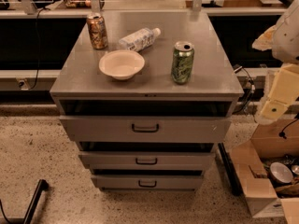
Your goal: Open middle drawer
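The grey metal cabinet (74, 85) stands in the middle of the camera view with three drawers. The middle drawer (107, 161) has a low grey front and a small dark bar handle (146, 161) at its centre, with a dark gap above the front. Above it is the taller-fronted top drawer (93, 129), below it the lowest drawer (117, 183). My gripper (273, 107), cream and white, hangs at the right edge of the view. It is to the right of the cabinet, higher than the top drawer, and well clear of the middle handle.
On the cabinet top stand an orange can (97, 31), a lying plastic bottle (138, 38), a white bowl (121, 64) and a green can (182, 62). An open cardboard box (254, 171) with items sits on the floor to the right. A dark bar (35, 199) lies at the lower left.
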Controlling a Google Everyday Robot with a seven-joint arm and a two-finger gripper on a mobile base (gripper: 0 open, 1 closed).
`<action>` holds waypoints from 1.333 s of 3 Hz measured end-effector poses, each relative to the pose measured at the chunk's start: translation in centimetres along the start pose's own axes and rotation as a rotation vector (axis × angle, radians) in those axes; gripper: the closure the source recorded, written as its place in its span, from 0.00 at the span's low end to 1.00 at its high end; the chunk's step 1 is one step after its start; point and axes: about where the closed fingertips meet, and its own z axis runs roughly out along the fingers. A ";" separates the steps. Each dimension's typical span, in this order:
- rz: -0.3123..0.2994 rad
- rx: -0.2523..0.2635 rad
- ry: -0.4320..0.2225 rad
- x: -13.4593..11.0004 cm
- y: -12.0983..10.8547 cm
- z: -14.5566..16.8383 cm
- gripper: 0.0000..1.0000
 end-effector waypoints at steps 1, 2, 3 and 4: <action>0.000 0.000 0.000 0.0 0.0 0.0 0.00; 0.000 -0.019 -0.032 -0.2 -0.1 2.9 0.00; -0.005 -0.066 -0.136 -1.8 2.9 8.9 0.00; -0.096 -0.120 -0.224 -4.3 7.4 16.0 0.00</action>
